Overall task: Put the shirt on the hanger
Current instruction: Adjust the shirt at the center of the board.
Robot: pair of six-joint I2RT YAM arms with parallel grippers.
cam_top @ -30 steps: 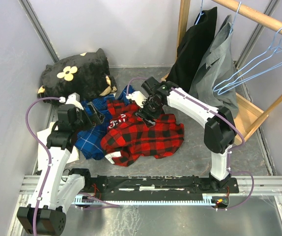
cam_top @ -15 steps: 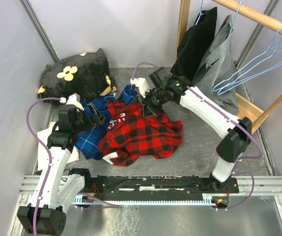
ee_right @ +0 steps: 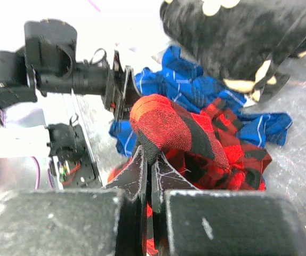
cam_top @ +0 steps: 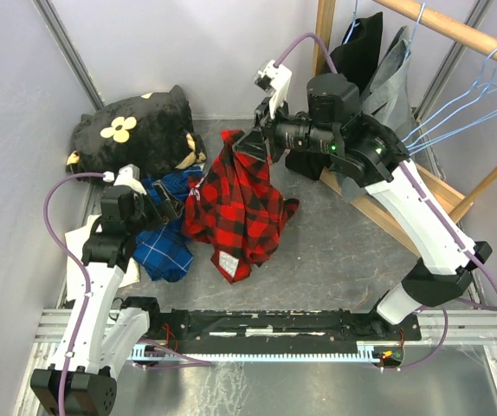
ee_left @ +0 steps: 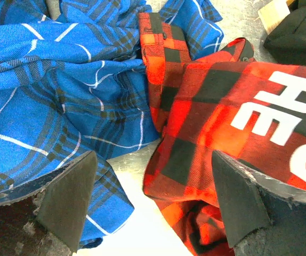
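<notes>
The right gripper [cam_top: 245, 146] pinches a fold of the red-and-black buffalo-plaid flannel shirt [cam_top: 240, 204], which hangs from it over the middle of the grey surface [cam_top: 344, 251]. The left gripper [ee_left: 155, 205] is spread above a blue plaid shirt [ee_left: 46, 90] near the left edge. Thin light-blue wire hangers [cam_top: 456, 108] hang at the far right corner.
</notes>
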